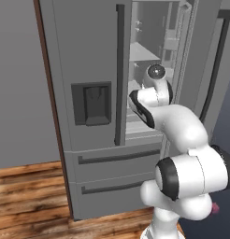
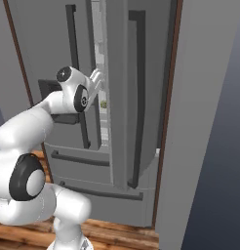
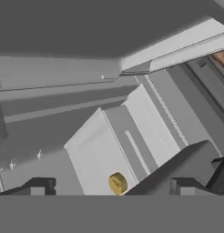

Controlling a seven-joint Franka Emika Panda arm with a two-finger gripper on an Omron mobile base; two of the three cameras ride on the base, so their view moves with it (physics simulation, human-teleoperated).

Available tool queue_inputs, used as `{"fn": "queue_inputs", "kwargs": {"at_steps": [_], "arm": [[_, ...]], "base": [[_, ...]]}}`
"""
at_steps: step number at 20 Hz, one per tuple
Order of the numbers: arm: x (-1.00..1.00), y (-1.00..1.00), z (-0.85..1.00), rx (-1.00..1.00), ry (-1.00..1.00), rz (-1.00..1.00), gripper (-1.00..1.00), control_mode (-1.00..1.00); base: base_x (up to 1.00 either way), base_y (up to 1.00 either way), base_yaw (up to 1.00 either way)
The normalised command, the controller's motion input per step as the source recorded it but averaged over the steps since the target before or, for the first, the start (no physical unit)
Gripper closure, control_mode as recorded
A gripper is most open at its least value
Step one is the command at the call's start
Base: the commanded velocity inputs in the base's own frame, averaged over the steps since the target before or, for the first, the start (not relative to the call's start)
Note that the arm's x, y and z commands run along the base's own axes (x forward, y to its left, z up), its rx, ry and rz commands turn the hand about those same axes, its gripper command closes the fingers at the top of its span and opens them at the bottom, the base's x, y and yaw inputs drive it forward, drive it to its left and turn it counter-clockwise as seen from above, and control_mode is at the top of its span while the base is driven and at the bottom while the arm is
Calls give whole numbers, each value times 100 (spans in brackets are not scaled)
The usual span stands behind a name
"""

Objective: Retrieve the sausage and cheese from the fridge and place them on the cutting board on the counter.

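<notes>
From the left base view, the grey fridge (image 1: 93,116) stands on a wooden floor (image 1: 28,196), its right door swung open, and the white arm (image 1: 177,140) reaches to the door opening. The right base view shows that door (image 2: 119,93) edge-on, hiding most of the interior. In the hand view the gripper (image 3: 111,187) is spread wide and empty, with a small yellow piece, likely the cheese (image 3: 117,183), on a pale shelf (image 3: 95,154) between its fingertips.

Wooden plank floor (image 1: 28,196) beside a grey wall (image 1: 16,79).
</notes>
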Motion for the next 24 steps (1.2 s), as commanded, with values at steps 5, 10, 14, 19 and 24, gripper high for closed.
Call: {"fn": "queue_inputs", "kwargs": {"at_steps": [5,10,14,19,24], "arm": [[-13,-100,10,4,-3,-7,-100,-100],[-9,-100,24,2,-1,-7,-100,-100],[0,-82,26,0,0,-6,-100,-100],[0,-5,36,0,0,-3,-100,-100],[-25,77,37,0,0,1,-100,-100]], "base": [[0,0,0],[0,0,0],[0,0,0],[0,0,0],[0,0,0]]}}
